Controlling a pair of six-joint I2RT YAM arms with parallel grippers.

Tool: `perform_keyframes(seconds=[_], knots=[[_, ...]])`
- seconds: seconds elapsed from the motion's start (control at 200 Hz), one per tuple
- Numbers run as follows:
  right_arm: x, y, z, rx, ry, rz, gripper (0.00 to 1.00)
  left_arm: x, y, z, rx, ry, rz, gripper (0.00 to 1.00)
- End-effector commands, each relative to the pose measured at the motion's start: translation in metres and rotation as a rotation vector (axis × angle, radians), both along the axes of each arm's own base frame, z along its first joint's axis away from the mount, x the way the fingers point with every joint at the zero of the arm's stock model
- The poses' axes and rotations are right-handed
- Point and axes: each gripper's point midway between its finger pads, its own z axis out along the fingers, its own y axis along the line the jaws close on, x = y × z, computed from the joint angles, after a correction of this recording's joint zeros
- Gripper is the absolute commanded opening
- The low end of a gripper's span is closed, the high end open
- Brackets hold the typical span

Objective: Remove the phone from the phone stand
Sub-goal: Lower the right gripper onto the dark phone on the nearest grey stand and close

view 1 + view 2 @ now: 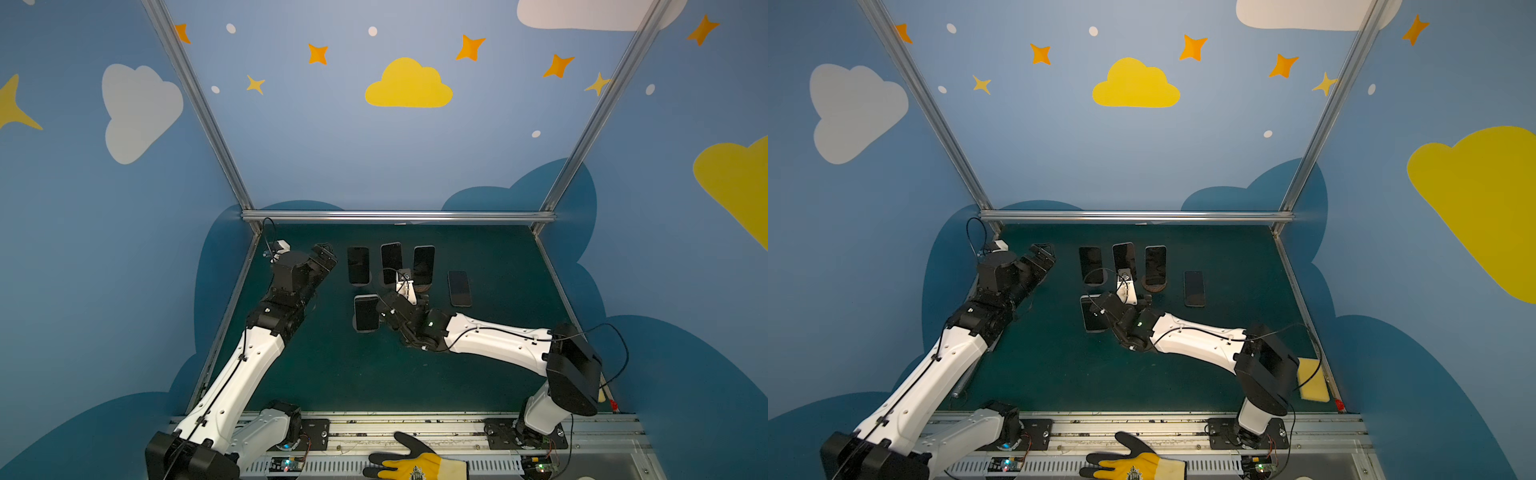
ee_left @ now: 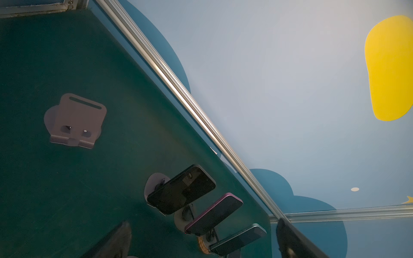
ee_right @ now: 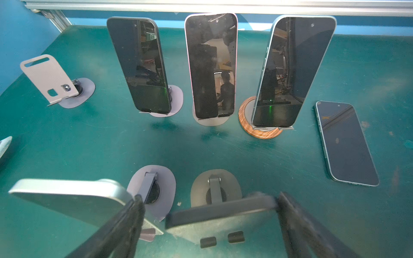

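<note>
Three dark phones lean upright on stands in the back row: a black one, a pink-edged one and a blue-green one on a wooden base. In the front row a silver phone rests on its stand. My right gripper is open, its fingers on either side of a bare stand plate, with the left finger close to the silver phone. Another phone lies flat on the mat. My left gripper hangs open at the back left, holding nothing.
An empty grey stand stands at the back left near my left gripper. A yellow sponge lies at the front right. A work glove rests on the front rail. An aluminium frame rail bounds the mat at the back.
</note>
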Motion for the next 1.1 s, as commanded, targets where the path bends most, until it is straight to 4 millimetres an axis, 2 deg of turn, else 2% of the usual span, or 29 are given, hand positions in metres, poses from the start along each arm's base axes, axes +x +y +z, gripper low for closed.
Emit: perform_keyframes(seconds=[0.0,0.626,0.851,1.096], knots=[[-0.002,0.0,-0.007,0.005,0.01,0.016,0.92,0.002,0.001,0.005,-0.015,-0.017,-0.001,1.0],[-0.007,-0.012,-0.002,-0.045,0.003,0.087,0.93,0.005,-0.007,0.005,-0.03,-0.019,-0.042,1.0],[-0.007,-0.001,-0.004,0.03,0.017,0.172,0.93,0.006,-0.01,0.004,-0.032,-0.024,-0.056,1.0],[-0.003,-0.003,-0.007,0.033,0.015,0.158,0.93,0.006,-0.012,0.007,-0.033,-0.036,-0.069,1.0]])
